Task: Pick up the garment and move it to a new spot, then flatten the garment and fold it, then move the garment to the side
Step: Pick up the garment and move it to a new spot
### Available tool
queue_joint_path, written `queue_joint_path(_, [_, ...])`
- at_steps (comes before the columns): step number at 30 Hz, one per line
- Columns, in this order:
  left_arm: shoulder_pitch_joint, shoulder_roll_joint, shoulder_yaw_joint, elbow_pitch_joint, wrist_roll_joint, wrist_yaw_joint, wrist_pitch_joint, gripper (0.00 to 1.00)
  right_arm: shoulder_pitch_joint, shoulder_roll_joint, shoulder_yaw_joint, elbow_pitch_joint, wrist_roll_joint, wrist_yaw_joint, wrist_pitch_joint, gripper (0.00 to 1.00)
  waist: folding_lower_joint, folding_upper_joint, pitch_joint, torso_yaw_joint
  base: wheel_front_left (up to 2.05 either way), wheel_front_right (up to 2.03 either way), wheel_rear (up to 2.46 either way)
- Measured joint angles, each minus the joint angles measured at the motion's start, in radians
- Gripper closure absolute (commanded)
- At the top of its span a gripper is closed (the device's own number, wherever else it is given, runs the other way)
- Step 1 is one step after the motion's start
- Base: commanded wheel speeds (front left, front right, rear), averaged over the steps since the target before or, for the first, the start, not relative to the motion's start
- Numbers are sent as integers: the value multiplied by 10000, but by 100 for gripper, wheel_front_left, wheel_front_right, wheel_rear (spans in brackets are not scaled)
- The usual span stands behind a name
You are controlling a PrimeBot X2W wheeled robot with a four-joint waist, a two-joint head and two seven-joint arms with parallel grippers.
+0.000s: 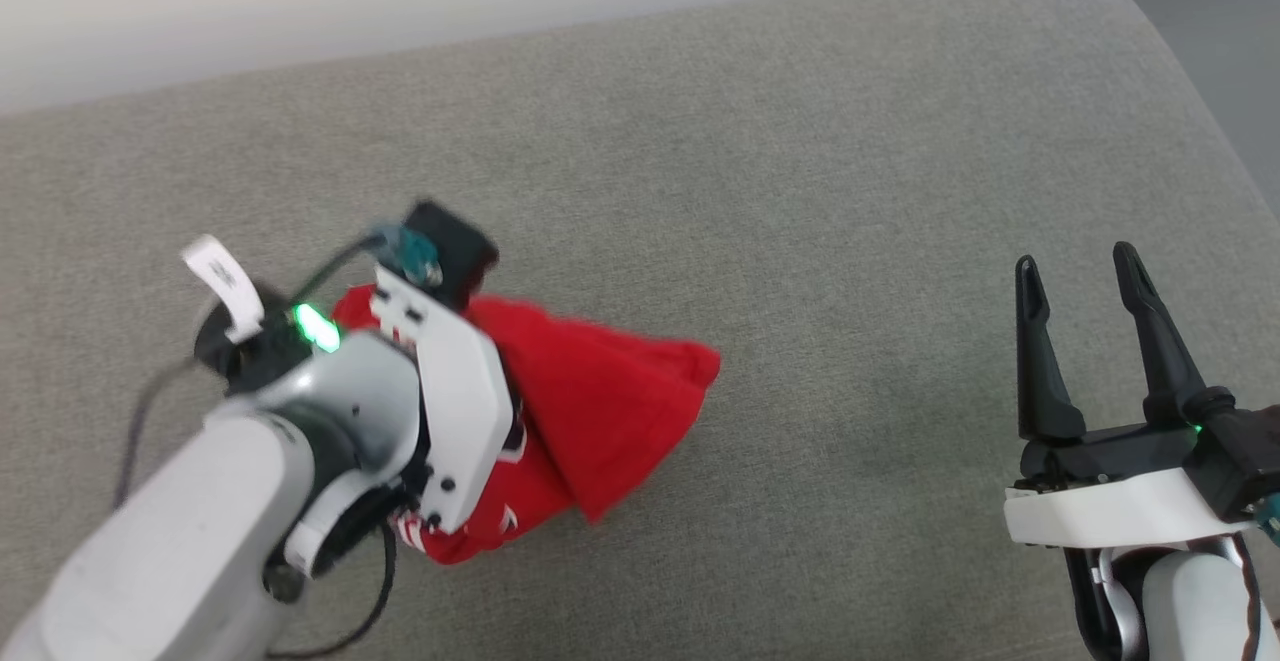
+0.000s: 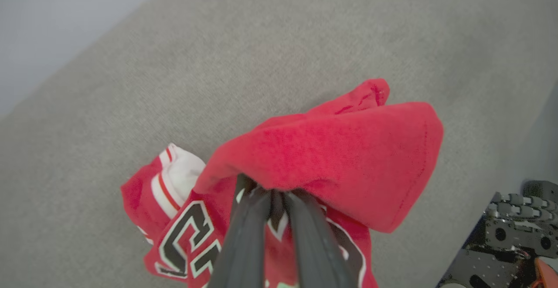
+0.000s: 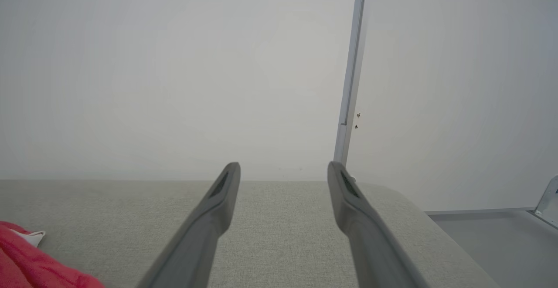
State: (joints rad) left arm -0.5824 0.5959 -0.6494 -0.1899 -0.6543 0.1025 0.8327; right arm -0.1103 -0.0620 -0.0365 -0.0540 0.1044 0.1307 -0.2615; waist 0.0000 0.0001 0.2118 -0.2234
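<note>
Carrying the bunched top toward a new spot

The left claw is pinched almost closed on the garment. Its two dark fingers vanish into a fold of plain red cloth that drapes over their tips. The rest hangs in a clump below and to either side of the claw, either resting on the grey cushion or just above it; these angles do not settle which. The right claw stands wide open and holds nothing, well apart from the cloth, with bare cushion between.

To do this move well, I judge the left claw should lift until the trailing hem clears the cushion before travelling. It should then lower slowly so the cloth spreads rather than piles. The right claw could then take a second corner for flattening.

Just left of the gripping fingers, black white-outlined characters show, too creased to read as a word. Beyond them sits a white cuff with a red stripe. No brand label is legible.
</note>
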Motion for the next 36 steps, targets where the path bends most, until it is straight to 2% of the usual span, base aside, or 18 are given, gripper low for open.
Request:
queue_joint_path(3, [370,-48,-265,681,-54,-128,-163,100,-28,27,65,38,15,0,0,0,0,0,91,-108,0,0,0])
queue_joint_path(8, [747,-456,-786,1762,-59,-426,-443,100,-53,65,155,111,65,0,0,0,0,0,195,-202,0,0,0])
queue_joint_path(9, [765,-560,-878,1983,-44,-504,-548,97,-84,71,169,125,75,0,0,0,0,0,218,-208,0,0,0])
queue_joint_path(10, [761,-612,-976,2144,17,-629,-686,62,-117,73,176,128,75,0,0,0,0,0,240,-209,0,0,0])
queue_joint_path(11, [755,-696,-1007,2307,36,-692,-784,51,-144,75,180,132,77,0,0,0,0,0,256,-203,0,0,0])
queue_joint_path(12, [736,-788,-1020,2487,35,-746,-853,21,-155,77,184,138,77,0,0,0,0,-1,267,-188,0,0,0])
queue_joint_path(13, [715,-848,-1041,2617,35,-809,-907,0,-169,79,174,159,75,0,0,0,-1,0,272,-170,0,0,0])
queue_joint_path(21, [211,-869,-627,2905,-153,-1124,-1570,0,-209,94,184,253,50,0,0,0,0,0,39,88,0,0,0])
queue_joint_path(24, [202,-679,-219,2769,-228,-1049,-2056,0,-154,98,169,280,-2,0,0,0,0,0,-139,227,0,0,0])
queue_joint_path(29, [548,-397,458,2529,-255,-961,-3547,0,30,75,73,359,-88,0,0,0,0,0,-502,501,0,0,0])
queue_joint_path(36, [1860,-109,1486,2364,-194,-633,-6320,0,327,-69,27,456,-90,0,0,0,0,0,-1053,890,0,0,0])
